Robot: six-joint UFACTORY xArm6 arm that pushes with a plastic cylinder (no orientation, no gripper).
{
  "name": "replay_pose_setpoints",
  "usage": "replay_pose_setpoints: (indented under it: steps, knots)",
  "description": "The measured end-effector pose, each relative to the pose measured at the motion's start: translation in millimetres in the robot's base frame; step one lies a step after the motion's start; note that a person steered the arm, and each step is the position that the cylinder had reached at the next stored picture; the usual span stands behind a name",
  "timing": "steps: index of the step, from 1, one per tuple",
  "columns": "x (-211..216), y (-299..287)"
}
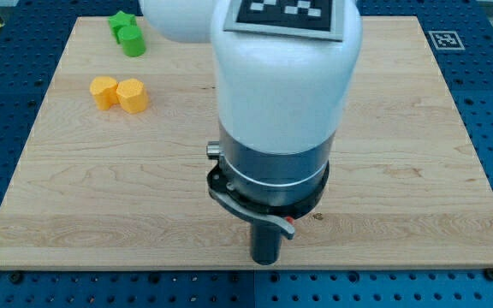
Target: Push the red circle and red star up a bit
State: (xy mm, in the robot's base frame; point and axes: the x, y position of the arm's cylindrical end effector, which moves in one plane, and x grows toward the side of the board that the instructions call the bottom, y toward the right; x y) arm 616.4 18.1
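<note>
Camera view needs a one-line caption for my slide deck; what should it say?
Arm looms over the wooden board, my tip near the view's bottom edge; yellow blocks and green blocks sit upper left.

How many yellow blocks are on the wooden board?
2. One yellow block and another yellow block sit touching side by side near the view's upper left. The big arm may hide other blocks.
</note>
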Motion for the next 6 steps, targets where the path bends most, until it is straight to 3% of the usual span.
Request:
replay_pose_setpoints:
  steps: [2, 6]
  knots:
    - [-1, 10]
    - [-45, 13]
